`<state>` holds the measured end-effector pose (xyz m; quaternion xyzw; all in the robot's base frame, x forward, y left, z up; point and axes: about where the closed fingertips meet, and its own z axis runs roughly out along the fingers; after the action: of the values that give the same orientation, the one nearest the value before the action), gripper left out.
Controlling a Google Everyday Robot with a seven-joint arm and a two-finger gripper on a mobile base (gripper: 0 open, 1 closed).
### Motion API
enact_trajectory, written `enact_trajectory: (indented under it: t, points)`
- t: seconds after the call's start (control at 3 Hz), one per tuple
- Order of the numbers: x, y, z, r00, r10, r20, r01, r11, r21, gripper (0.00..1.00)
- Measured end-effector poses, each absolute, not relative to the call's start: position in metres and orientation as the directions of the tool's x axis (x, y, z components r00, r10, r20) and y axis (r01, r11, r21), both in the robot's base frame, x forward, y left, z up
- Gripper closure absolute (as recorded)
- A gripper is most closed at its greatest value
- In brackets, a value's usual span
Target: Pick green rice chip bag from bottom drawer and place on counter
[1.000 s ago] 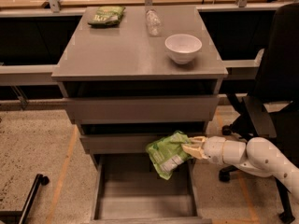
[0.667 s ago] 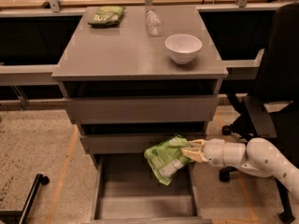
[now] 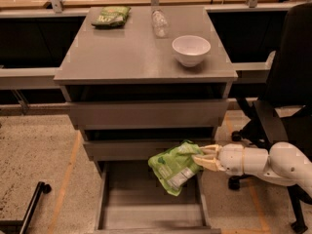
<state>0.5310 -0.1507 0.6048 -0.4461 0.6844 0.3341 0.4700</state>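
Note:
The green rice chip bag (image 3: 174, 166) is light green and crinkly with a white label panel. It hangs tilted above the open bottom drawer (image 3: 146, 213), in front of the middle drawer front. My gripper (image 3: 202, 158) reaches in from the right on a white arm and is shut on the bag's right edge. The drawer's grey floor is bare below the bag. The grey counter (image 3: 131, 50) tops the cabinet above.
On the counter stand a white bowl (image 3: 191, 49), a clear plastic bottle (image 3: 159, 22) and a darker green bag with yellow lettering (image 3: 110, 15). A black office chair (image 3: 287, 101) stands to the right. A black leg (image 3: 27, 208) lies on the speckled floor at left.
The bag, held in my gripper, has shifted slightly left and a little up over the open drawer. Nothing on the counter has moved.

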Motion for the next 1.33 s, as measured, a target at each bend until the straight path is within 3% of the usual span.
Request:
enact_trajectory:
  t: [0.67, 1.33]
  points:
    - [0.57, -0.149, 0.725, 0.027, -0.285, -0.958, -0.954, 0.28, -0.111, 1.0]
    - [0.566, -0.148, 0.725, 0.05, -0.252, -0.966, -0.943, 0.308, -0.129, 1.0]
